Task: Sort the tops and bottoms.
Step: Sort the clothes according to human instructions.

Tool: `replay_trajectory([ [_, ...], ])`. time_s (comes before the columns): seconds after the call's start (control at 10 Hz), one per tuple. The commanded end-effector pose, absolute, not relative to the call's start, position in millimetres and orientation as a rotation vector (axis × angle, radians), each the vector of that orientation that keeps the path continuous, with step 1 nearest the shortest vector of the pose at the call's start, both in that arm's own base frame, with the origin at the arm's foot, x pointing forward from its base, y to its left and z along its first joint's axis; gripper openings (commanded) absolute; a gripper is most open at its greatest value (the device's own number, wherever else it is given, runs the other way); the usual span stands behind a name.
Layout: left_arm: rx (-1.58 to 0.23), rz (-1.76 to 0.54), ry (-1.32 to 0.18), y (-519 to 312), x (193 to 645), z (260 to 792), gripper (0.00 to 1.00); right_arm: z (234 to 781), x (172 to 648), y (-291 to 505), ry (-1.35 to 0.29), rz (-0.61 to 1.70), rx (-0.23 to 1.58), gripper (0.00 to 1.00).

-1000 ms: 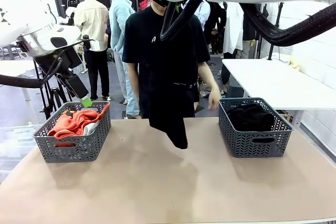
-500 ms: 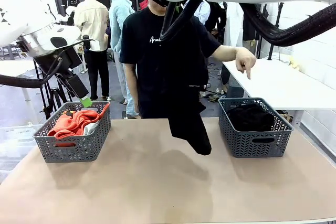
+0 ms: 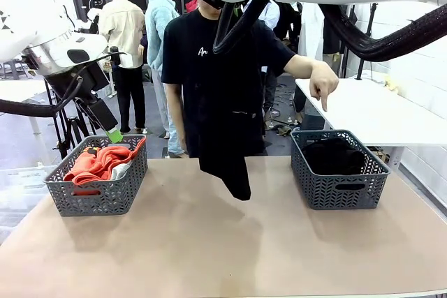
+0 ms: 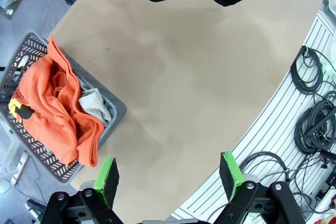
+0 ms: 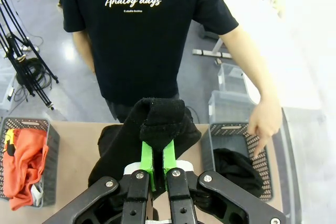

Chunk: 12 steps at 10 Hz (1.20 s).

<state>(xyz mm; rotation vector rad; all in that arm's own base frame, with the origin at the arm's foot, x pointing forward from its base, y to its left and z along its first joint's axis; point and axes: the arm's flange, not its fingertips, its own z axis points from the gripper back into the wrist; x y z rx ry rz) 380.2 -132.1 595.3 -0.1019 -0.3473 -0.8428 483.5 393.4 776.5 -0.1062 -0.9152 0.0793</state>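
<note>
At the far left a grey woven-pattern plastic basket (image 3: 98, 197) holds a crumpled orange-red top (image 3: 98, 162) with a light grey top (image 3: 122, 169) tucked at its right side. The left gripper (image 4: 170, 174) hangs above the basket's far rim, green pads spread wide, nothing between them. The tan table (image 3: 223, 242) is smooth and bare across the middle and near edge, with open room between the baskets. Over the centre a limp black bottom (image 3: 227, 151) dangles, its lower tip hanging over the table's far middle; the right gripper (image 5: 157, 163) pinches its bunched upper fold, pads clamped tight. A person's hand (image 3: 325, 85) points down above the right basket (image 3: 339, 190), which holds dark cloth (image 3: 332, 155).
</note>
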Motion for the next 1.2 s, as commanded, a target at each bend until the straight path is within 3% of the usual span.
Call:
replay_trajectory([
  [0.0, -0.103, -0.844, -0.346, -131, 378, 595, 1.0, 780, 481, 390, -0.909, 0.074, -0.092, 0.0],
  [0.6, -0.103, -0.844, -0.346, -131, 378, 595, 1.0, 777, 484, 393, -0.915, 0.079, -0.106, 0.0],
  [0.8, -0.103, -0.844, -0.346, -131, 378, 595, 1.0, 820, 471, 357, -0.919, 0.103, -0.12, 0.0],
  [1.1, -0.103, -0.844, -0.346, -131, 378, 595, 1.0, 907, 446, 280, -1.057, -0.017, -0.206, 0.0],
])
